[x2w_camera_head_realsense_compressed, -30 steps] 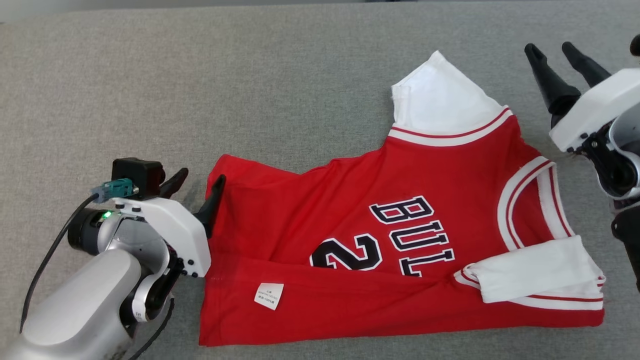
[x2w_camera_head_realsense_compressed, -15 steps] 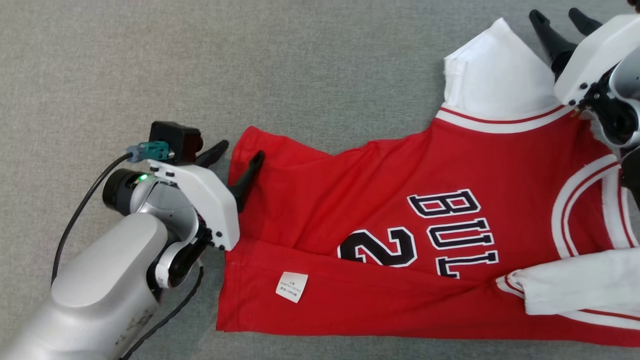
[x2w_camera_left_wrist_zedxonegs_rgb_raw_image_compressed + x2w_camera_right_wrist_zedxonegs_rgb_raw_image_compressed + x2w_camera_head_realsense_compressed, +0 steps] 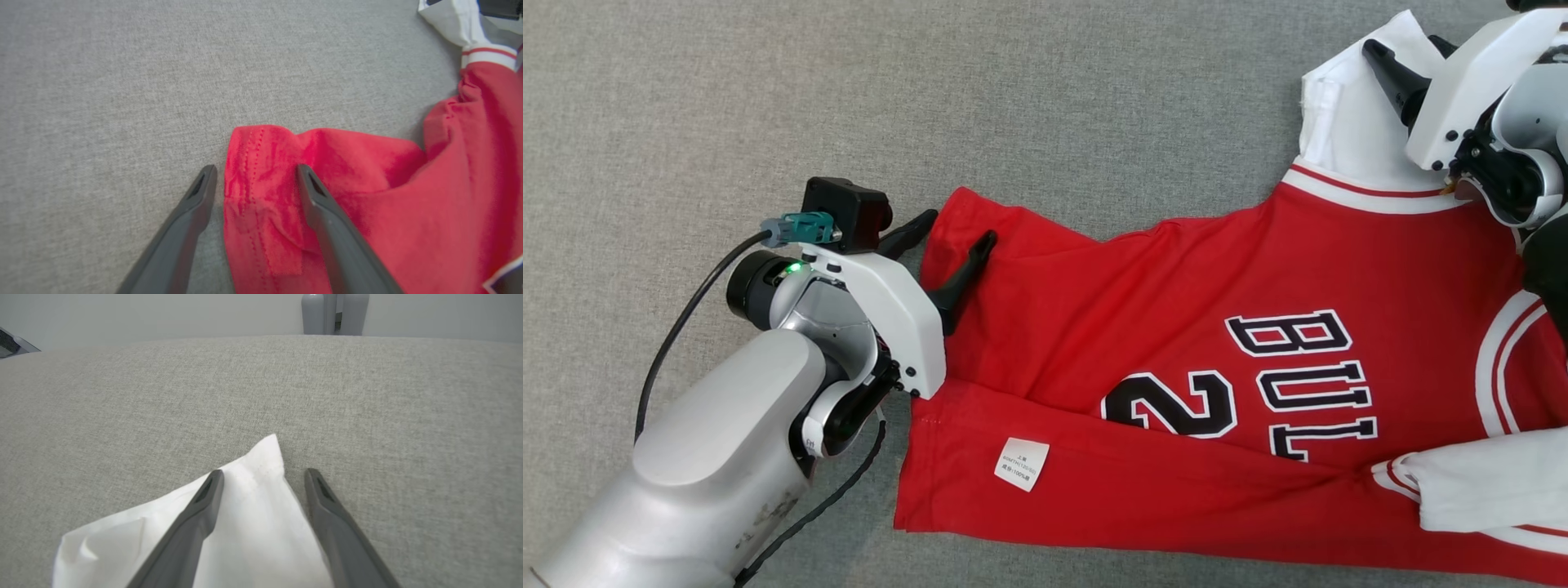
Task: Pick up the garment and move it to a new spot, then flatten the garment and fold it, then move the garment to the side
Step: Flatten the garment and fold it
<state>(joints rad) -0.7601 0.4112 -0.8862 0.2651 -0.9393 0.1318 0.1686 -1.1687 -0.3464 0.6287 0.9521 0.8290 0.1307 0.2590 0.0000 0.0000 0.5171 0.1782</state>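
Since the earlier frame the left gripper (image 3: 961, 227) has been edged onto the garment (image 3: 1176, 327), and the right gripper (image 3: 264, 471) brought in over its white sleeve (image 3: 253, 514) (the head camera has swung too). The garment lies partly folded on the grey surface (image 3: 768, 98). At the left, the red hem corner (image 3: 253, 163) is straddled by spread jaws, nothing held. At the right, the sleeve tip is bracketed likewise by open jaws. Both grippers should probably be lowered onto the cloth before being closed, so that every layer is caught and both corners are lifted evenly.
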